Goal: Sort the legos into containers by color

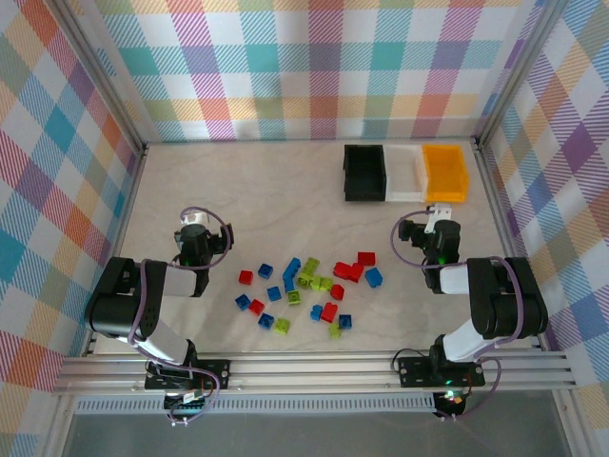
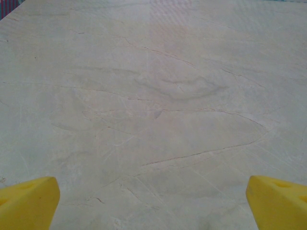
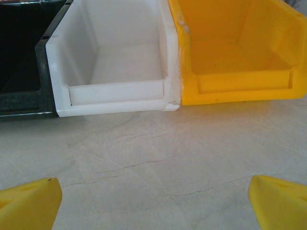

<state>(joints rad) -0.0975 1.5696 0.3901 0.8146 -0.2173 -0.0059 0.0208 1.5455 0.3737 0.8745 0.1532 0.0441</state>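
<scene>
The left tool [image 2: 153, 203] hangs over bare surface [image 2: 158, 96], fingers wide apart and empty. The right tool [image 3: 153, 203], equally spread, faces the white bin [image 3: 115, 57], between black bin [image 3: 21, 62] and orange-yellow bin [image 3: 240, 52]. The legos [image 1: 306, 283] lie scattered between the arms.

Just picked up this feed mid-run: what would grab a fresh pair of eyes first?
A scatter of red, blue and yellow-green legos lies on the table toward its near edge. At the far right three empty-looking containers stand in a row: the black bin, white bin and orange-yellow bin. The left gripper and right gripper both hang open, holding nothing.
</scene>
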